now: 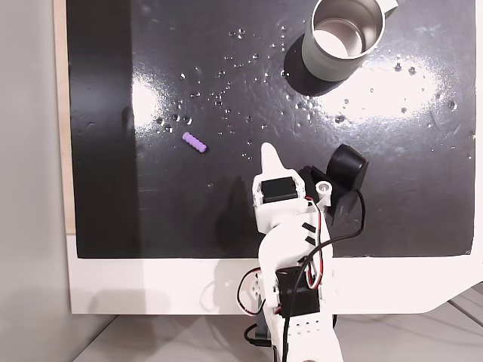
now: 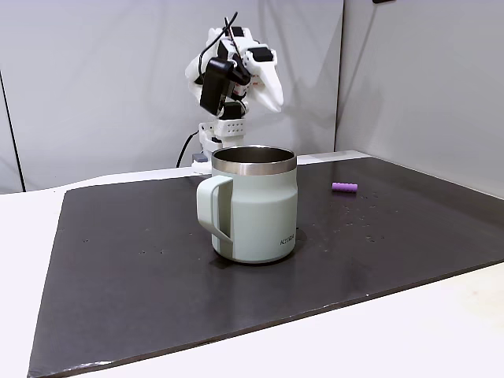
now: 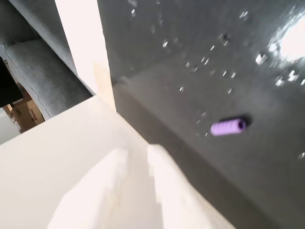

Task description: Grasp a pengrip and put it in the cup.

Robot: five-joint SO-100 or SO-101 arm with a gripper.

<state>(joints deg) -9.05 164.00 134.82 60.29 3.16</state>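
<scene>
Pengrip: I see the pengrip (image 1: pixel 195 142) lying flat on the black mat (image 1: pixel 113 211), out in the open, touching nothing. In a fixed view from above it sits left of the arm's tip; from the front it shows as a small purple cylinder (image 2: pixel 344 187) to the right of the cup.
Cup: the cup (image 1: pixel 344 38) stands upright near the mat's top edge in the view from above, well apart from the pengrip. Steel interior looks bare. From the front (image 2: pixel 253 203) its handle points left.
Gripper: the gripper (image 1: pixel 269 160) hangs above the mat, raised, holding nothing. In the wrist view the white fingers (image 3: pixel 138 157) lie close together with just a thin gap, so I read them as closed.
Wrist view: pengrip (image 3: pixel 228 127) lies right of and beyond the fingertips, apart from them.
Mat: speckled with small shiny spots, glare patches under the lights.
</scene>
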